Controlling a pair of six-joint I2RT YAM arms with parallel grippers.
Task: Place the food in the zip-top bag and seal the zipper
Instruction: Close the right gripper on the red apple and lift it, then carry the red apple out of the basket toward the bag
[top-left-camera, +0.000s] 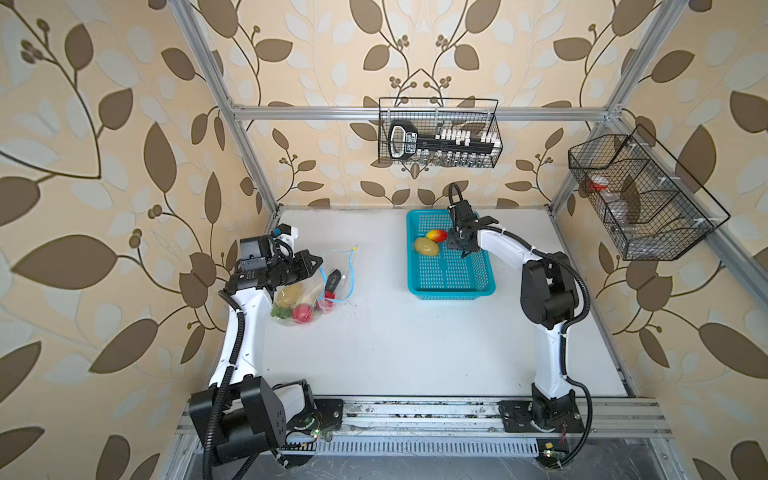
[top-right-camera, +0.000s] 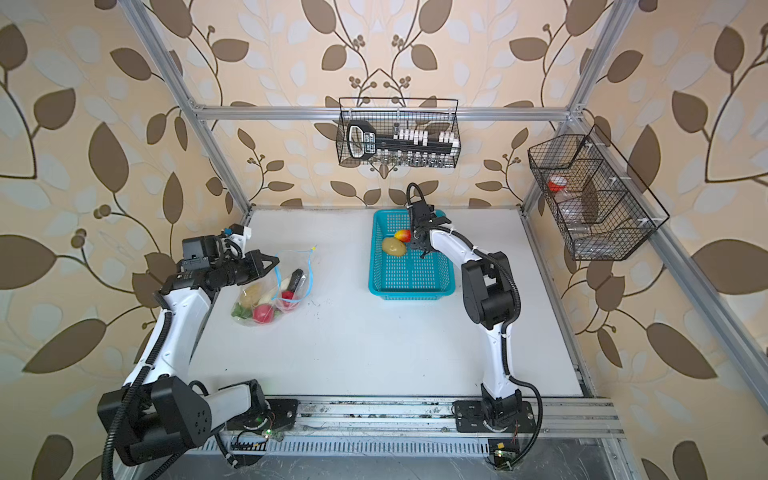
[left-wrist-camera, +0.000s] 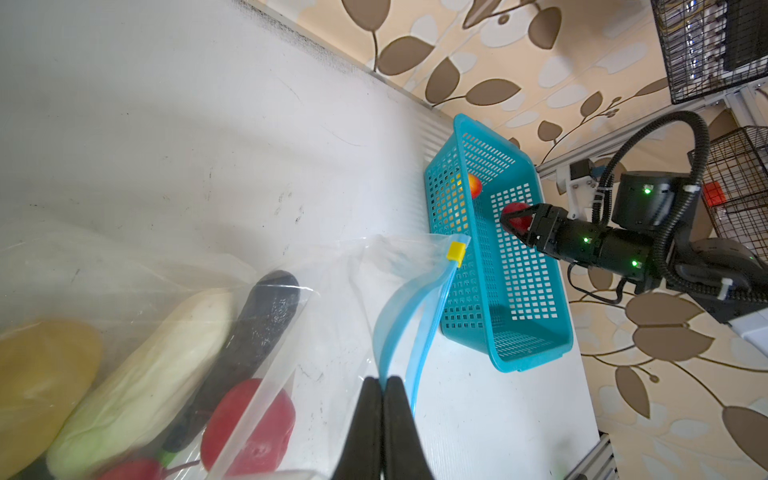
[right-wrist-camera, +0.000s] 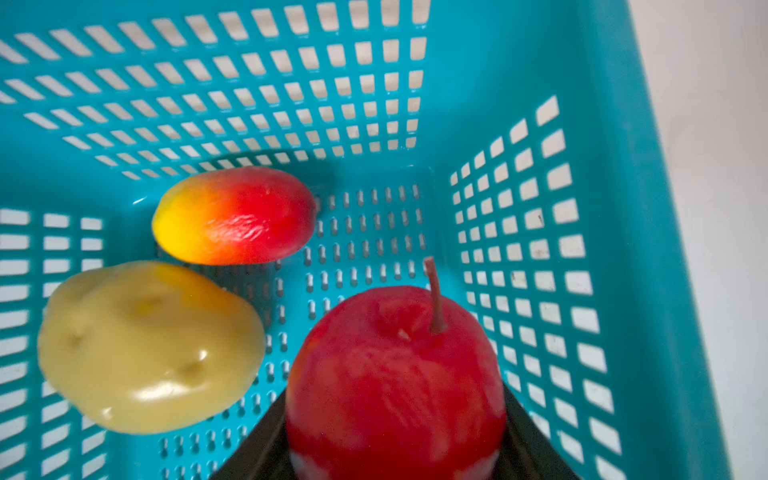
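Observation:
The zip-top bag (top-left-camera: 307, 291) lies at the left of the white table, its mouth gaping. It holds a tan potato (left-wrist-camera: 41, 365), a white vegetable (left-wrist-camera: 158, 370), a dark eggplant (left-wrist-camera: 266, 316) and red fruits (left-wrist-camera: 249, 424). My left gripper (left-wrist-camera: 382, 380) is shut on one lip of the blue zipper (left-wrist-camera: 399, 316), whose yellow slider (left-wrist-camera: 456, 252) sits at the far end. Inside the turquoise basket (top-left-camera: 451, 291), my right gripper (right-wrist-camera: 395, 436) is shut on a red apple (right-wrist-camera: 395, 365). A red-yellow fruit (right-wrist-camera: 232, 216) and a second potato (right-wrist-camera: 149, 345) lie beside it.
A black wire basket (top-left-camera: 438, 133) with tools hangs on the back rail. Another wire basket (top-left-camera: 640, 199) hangs on the right frame. Aluminium posts stand at the table's back corners, and a rail (top-left-camera: 415, 411) runs along the front edge.

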